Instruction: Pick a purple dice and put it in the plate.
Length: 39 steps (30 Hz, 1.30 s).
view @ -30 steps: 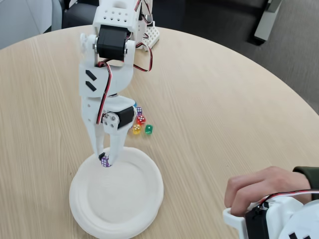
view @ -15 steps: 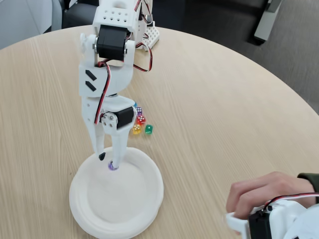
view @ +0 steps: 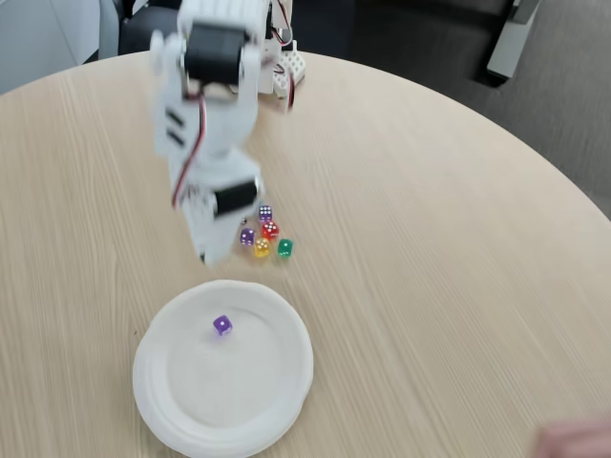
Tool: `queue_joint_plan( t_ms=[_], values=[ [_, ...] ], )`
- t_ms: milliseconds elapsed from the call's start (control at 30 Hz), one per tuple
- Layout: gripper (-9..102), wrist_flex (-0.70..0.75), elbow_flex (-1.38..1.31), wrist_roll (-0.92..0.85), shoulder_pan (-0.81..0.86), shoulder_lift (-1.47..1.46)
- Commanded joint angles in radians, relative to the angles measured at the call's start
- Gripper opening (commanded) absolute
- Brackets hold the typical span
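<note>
- One purple dice [view: 221, 325] lies inside the plate [view: 162, 382], a little above the plate's middle in the fixed view, resting on the flat white floor and well clear of the rim.
- The claw [view: 212, 250] hangs above the surface just beyond the plate's far rim, apart from the dice in the plate. It is motion-blurred, so I cannot tell how far it is open; nothing can be seen held in it.
- Judging by this, the main job looks done: a purple dice is in the plate, and only pulling the arm clear seems left.
- Beside the claw sits a small cluster of dice: two more purple ones [view: 247, 236], a red one [view: 270, 229], a yellow one [view: 262, 248] and a green one [view: 284, 248], all on the wooden surface [view: 430, 219].
</note>
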Motion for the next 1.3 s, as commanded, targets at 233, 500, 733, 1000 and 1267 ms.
queue_joint_plan(
  t_ms=[233,500,733,1000,1267],
  values=[
    [0,0.193,-0.018,0.077,-0.066,0.368],
    [0,0.267,-0.017,0.028,-0.069,0.637],
    [0,0.359,-0.014,-0.026,-0.069,0.881],
    [0,0.388,0.252,-0.123,-0.055,1.223],
    [0,0.376,0.621,-0.311,-0.069,1.574]
  ],
)
